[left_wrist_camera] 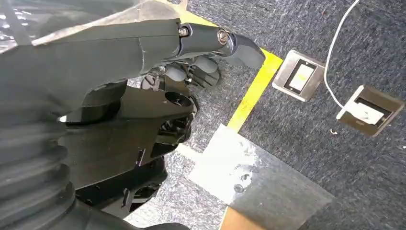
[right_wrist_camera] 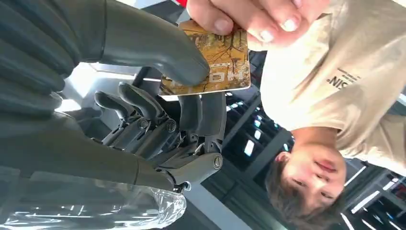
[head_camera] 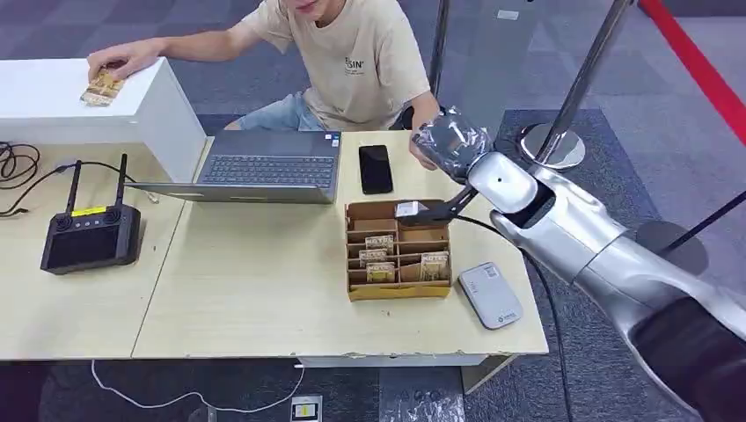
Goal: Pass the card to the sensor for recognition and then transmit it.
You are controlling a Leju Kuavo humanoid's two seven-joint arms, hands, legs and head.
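Observation:
A brown patterned card is pinched between the thumb and the dark fingers of my right hand. A person's fingers grip the card's other end at the same moment. In the head view my right hand is raised over the table's far right edge, against the person's hand. The white card sensor lies on the table, well below and nearer to me than the hand. My left hand hangs over the carpet floor and holds nothing.
A cardboard box with several cards stands left of the sensor. A black phone, a laptop and a black controller lie on the table. The person's other hand presses a card onto a white box.

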